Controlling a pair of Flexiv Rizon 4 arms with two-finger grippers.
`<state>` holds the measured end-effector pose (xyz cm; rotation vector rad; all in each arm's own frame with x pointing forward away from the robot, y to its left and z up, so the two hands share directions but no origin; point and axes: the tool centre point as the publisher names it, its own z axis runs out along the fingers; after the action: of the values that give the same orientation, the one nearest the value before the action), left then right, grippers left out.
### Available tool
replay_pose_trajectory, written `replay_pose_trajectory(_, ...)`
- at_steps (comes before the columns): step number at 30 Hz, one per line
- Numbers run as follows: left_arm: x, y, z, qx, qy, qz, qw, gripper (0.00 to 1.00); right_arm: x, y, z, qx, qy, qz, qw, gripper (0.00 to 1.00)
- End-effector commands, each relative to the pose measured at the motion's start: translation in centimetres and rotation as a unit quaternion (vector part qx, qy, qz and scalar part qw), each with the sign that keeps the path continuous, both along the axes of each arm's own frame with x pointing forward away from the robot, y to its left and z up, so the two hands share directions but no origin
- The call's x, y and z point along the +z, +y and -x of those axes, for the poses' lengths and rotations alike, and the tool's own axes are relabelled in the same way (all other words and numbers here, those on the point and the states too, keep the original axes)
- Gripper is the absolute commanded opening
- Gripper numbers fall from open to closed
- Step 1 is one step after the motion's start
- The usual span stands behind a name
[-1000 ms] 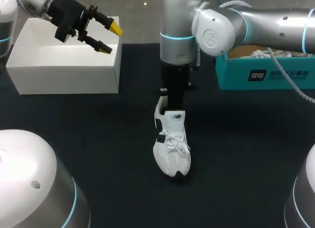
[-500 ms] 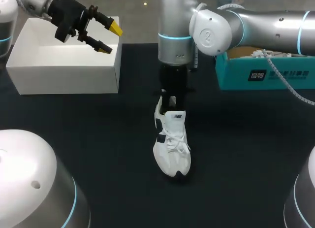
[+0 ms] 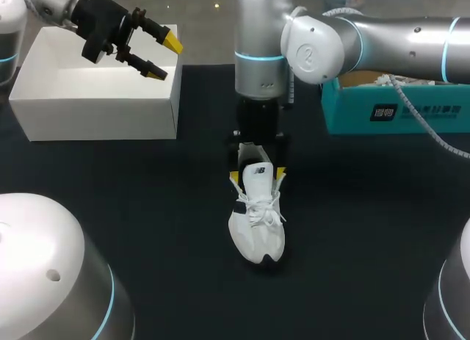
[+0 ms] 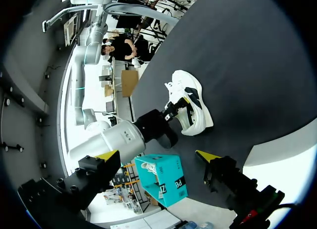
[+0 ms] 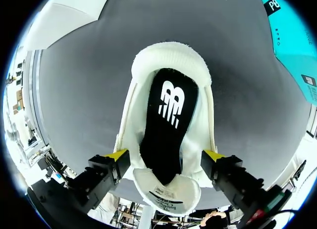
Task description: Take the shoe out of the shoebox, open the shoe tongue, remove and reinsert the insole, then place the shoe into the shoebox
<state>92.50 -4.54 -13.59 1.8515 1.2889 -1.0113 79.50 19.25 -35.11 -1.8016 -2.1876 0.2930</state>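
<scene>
Mid-table, on the black table [image 3: 367, 237], the white shoe [image 3: 256, 221] stands upright on its sole, out of both boxes, toe toward the near edge and heel toward the far edge. My right gripper [image 3: 257, 178] comes straight down over the heel end with its fingers spread wide, one yellow tip on each side inside the shoe's opening, pushing the collar apart. From the right wrist, the right gripper [image 5: 165, 155] holds the shoe [image 5: 171, 61] open, and the black insole [image 5: 163, 145] shows in the opening between the fingers, lying inside the shoe. My left gripper [image 3: 163, 57] hovers above the right far corner of the white shoebox [image 3: 95, 98], fingers apart, nothing between them, well apart from the shoe. The white shoebox sits at the table's far left, open on top. A teal box [image 3: 396, 109] sits at the far right, behind my right arm. From the left wrist, the left gripper [image 4: 157, 156] is spread and empty, with the shoe [image 4: 190, 103] and teal box [image 4: 161, 177] ahead of it.
</scene>
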Motion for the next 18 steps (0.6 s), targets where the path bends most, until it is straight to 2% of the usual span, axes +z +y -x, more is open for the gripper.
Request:
replay_pose_trajectory(1,0.0,0.0,0.0,0.0,-0.001,-0.001,1.0,1.0,-0.2,0.1,0.2,-0.002,0.003,0.002,1.0,1.0)
replay_pose_trajectory(18,0.0,0.0,0.0,0.0,-0.001,-0.001,1.0,1.0,2.1,0.3,1.9,-0.005,0.003,0.02,1.0,1.0)
